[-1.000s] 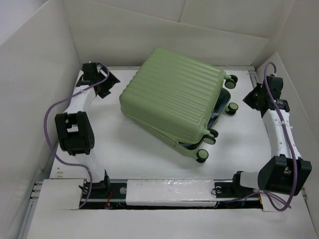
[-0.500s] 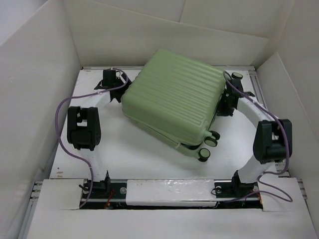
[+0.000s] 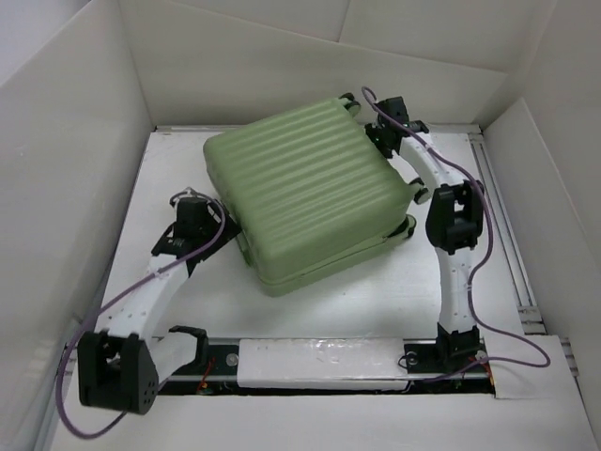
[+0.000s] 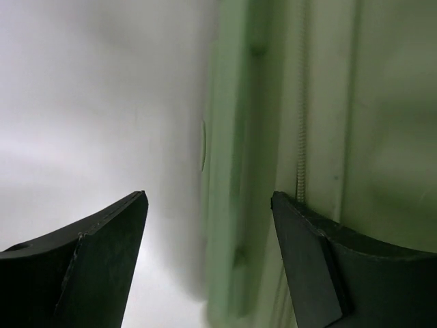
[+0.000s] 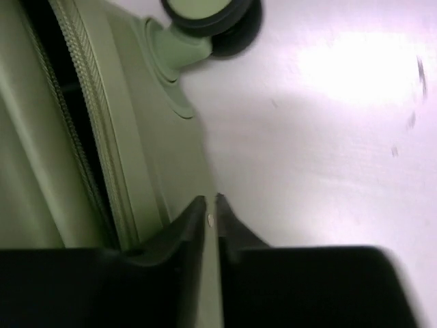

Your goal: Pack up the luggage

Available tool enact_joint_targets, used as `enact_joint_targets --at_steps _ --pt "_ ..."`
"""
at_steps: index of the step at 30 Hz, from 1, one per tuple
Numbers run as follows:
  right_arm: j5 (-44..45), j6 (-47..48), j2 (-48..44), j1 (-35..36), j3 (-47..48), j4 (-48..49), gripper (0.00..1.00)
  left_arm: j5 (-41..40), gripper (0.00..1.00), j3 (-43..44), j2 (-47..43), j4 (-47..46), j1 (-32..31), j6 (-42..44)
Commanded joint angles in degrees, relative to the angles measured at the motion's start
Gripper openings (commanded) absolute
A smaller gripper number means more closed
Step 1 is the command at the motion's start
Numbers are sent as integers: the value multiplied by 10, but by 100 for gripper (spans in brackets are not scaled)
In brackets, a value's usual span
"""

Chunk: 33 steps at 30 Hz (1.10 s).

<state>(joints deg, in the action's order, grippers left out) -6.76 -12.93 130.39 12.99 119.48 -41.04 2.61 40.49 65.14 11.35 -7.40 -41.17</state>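
Note:
The luggage, a pale green ribbed hard-shell suitcase, lies flat on the white table with its lid down. My left gripper stands open at its front-left side. In the left wrist view the suitcase's side edge runs up between the spread left gripper fingers, blurred. My right gripper is at the back right corner. In the right wrist view the right gripper has its fingers almost together, only a thin slit apart, low against the shell beside a wheel. A dark gap shows along the zipper.
White walls box in the table on the left, back and right. A metal rail with a white cover runs along the near edge by the arm bases. Three black wheels stick out at the suitcase's right side.
The suitcase lid came down over the blue lining and the case turned and slid left. The left arm swung to its front-left side. The right arm reached to its back right corner.

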Motion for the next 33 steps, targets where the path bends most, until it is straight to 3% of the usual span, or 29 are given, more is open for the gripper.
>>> enact_joint_targets --at_steps 1,3,4,5,7,10,12,13,16,17,18,19,21,22,24,25,29,33 --pt "-186 -43 -43 112 84 5 25 123 71 -2 -94 19 -93 -48" --pt "-178 -53 -67 84 84 12 37 84 75 40 -140 73 -93 -43" --pt "-178 -53 -94 72 84 12 49 60 77 67 -147 94 -93 -32" --pt "-178 -53 -108 47 84 12 55 3 79 98 -147 116 -93 -11" --pt "-171 -53 -159 22 89 12 68 -50 83 198 -147 164 -93 10" --pt "-139 -47 -250 -24 31 17 78 -162 90 309 -134 156 -93 29" --pt "-134 -36 -304 -30 -19 24 79 -185 95 317 -134 120 -88 29" --pt "-110 -36 -335 -30 -90 25 79 -185 96 331 -126 99 -88 29" --pt "-50 -36 -469 -23 -227 61 42 -166 100 385 -69 58 -54 38" --pt "-35 -45 -502 -23 -318 68 31 -153 100 403 -47 47 -43 38" --pt "-25 -60 -568 -23 -364 73 9 -137 100 419 3 39 -22 44" --pt "-16 -66 -600 -23 -405 79 4 -105 100 440 31 45 -7 39" --pt "15 -82 -685 -23 -512 74 0 -34 100 486 115 28 58 27" --pt "15 -88 -710 -23 -545 74 0 50 98 498 146 21 83 15" --pt "27 -95 -753 -23 -624 74 0 114 95 544 210 5 118 2" --pt "27 -104 -775 -23 -643 74 0 140 94 568 283 14 141 -3" --pt "-39 -125 -766 -16 -719 111 0 178 93 687 434 78 150 24" --pt "-80 -131 -700 -4 -746 176 0 257 93 661 481 44 155 9"
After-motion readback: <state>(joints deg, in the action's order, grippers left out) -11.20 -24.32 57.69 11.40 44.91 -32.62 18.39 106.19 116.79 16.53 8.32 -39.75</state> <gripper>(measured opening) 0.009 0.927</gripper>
